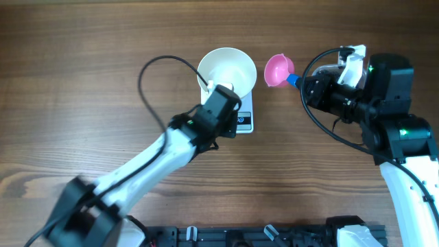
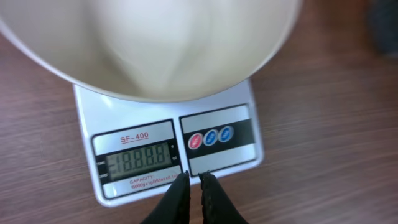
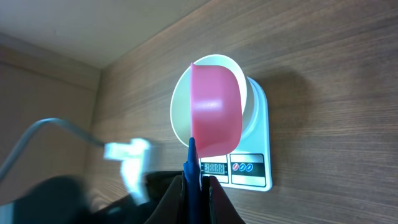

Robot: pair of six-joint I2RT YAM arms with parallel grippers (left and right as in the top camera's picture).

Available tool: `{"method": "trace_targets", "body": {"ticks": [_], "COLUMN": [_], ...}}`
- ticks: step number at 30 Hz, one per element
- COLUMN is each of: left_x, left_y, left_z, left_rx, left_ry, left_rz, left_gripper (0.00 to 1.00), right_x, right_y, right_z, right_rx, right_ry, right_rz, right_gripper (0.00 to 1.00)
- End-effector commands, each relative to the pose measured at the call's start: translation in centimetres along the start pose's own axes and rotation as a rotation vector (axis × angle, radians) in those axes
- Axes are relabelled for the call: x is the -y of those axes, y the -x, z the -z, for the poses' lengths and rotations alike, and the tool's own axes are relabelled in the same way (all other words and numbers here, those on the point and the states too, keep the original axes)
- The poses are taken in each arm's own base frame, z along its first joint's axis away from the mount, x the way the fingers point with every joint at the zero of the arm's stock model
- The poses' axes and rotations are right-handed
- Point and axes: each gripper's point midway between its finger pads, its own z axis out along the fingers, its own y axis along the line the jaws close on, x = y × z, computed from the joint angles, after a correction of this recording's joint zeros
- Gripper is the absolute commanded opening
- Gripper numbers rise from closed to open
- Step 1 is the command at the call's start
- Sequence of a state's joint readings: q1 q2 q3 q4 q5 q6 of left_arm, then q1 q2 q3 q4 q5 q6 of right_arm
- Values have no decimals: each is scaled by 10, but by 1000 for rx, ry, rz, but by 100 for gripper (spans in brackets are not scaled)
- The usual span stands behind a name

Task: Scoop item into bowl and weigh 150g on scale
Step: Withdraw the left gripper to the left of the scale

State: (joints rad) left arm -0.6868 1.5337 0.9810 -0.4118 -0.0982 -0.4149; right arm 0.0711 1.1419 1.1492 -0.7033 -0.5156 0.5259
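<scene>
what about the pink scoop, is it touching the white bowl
Apart. The overhead view shows a strip of table between the pink scoop and the white bowl; their overlap in the right wrist view is only perspective.

Brown wood-grain tabletop (image 1: 82, 82) filled the overhead view, grain ran lengthwise across the tabletop, finish was matte under soft even light, shadows on it were faint, beyond the tabletop's edge in the right wrist view lay a plain pale beige surface (image 3: 68, 25), wall or floor could not be told.
</scene>
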Motion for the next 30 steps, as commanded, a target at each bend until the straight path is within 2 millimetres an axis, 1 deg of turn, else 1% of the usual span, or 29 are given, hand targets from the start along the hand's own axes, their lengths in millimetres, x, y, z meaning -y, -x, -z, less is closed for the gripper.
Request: {"method": "trace_targets", "body": {"ticks": [1,3,6,8,13,15,17,18,19,20,21,23,24,30], "left_x": [2,-4,-14,-24,-41,-55,-75,-85,-95,-103,-109,-118,-119,-120], "left_y": [14,17,17,17,20,26,35,38,41,42,42,44,44,44], "left_z": [39,54,72,77,80,80,81,82,83,84,84,85,85,85], "left_rx": [65,82,81,73,46,57,80,90,96,99,98,103,104,104], "left_ry": [-41,-40,-46,-43,-129,-126,-87,-69,-52,-38,-26,-12,-9,-8], "left_rz": [-7,-15,-88,-112,-180,-186,-169,-157,-137,-119,-103,-82,-79,-79], "left_gripper": [12,11,13,13,12,12,16,23,27,40,100,100,100,100], "right_x": [-7,-6,-6,-6,-5,-4,-1,1,1,2,1,0,3,24], "right_y": [4,4,4,4,8,11,13,14,17,20,23,29,33,49], "right_z": [4,4,4,4,4,4,4,4,4,4,5,5,6,12], "right_rx": [10,10,10,10,26,39,51,58,70,85,97,124,145,237], "right_ry": [21,21,21,21,12,1,-18,-25,-33,-40,-34,-38,-58,-188], "right_rz": [11,12,12,12,24,28,28,29,32,35,40,48,46,42], "right_gripper": [4,4,4,4,4,4,4,4,4,4,4,5,4,4]}}
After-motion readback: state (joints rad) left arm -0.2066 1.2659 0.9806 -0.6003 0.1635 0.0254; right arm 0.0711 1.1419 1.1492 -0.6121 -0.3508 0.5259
